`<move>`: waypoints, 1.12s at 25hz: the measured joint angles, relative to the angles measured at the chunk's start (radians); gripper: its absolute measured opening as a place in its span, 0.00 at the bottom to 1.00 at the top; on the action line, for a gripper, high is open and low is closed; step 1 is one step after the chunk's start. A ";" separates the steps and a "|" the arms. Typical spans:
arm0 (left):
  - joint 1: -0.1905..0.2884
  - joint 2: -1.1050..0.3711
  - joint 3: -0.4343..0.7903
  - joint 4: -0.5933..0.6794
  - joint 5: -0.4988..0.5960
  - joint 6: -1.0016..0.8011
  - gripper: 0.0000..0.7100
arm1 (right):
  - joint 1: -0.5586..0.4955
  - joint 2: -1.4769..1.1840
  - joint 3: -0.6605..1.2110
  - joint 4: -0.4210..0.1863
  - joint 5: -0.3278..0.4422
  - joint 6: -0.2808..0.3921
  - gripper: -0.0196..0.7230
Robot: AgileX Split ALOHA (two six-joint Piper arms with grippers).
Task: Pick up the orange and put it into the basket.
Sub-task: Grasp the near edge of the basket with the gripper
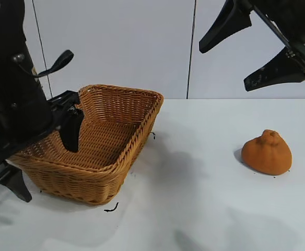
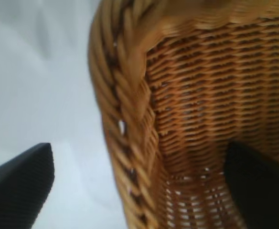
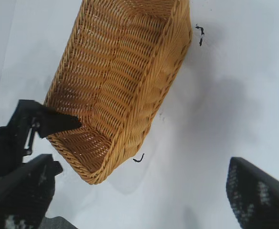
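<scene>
The orange [image 1: 267,152] is a dull-orange fruit with a knob on top, lying on the white table at the right, far from the basket. It shows in neither wrist view. The tan wicker basket [image 1: 116,157] stands at the left and is empty. My left gripper [image 1: 43,157] is open and straddles the basket's left rim [image 2: 125,124], one finger inside and one outside. My right gripper [image 1: 224,67] is open and empty, high above the table, above and left of the orange. From the right wrist view the basket [image 3: 125,71] lies well off from that gripper [image 3: 137,200].
The white table [image 1: 194,209] stretches between basket and orange. Small black marks lie by the basket's front corner [image 1: 110,208] and its right side [image 1: 152,135]. A pale wall stands behind the table.
</scene>
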 joint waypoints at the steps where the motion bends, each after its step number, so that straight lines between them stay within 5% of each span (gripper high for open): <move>1: 0.001 0.003 0.000 -0.002 0.000 0.000 0.98 | 0.000 0.000 0.000 0.000 0.000 0.000 0.96; 7: 0.002 0.008 0.000 -0.068 -0.022 0.025 0.97 | 0.000 0.000 0.000 0.000 -0.002 0.000 0.96; 22: 0.003 0.008 0.000 -0.073 -0.050 0.054 0.65 | 0.000 0.000 0.000 -0.001 -0.005 0.000 0.96; 28: 0.003 0.008 0.000 -0.074 -0.042 0.079 0.62 | 0.000 0.000 0.000 -0.002 -0.005 0.004 0.96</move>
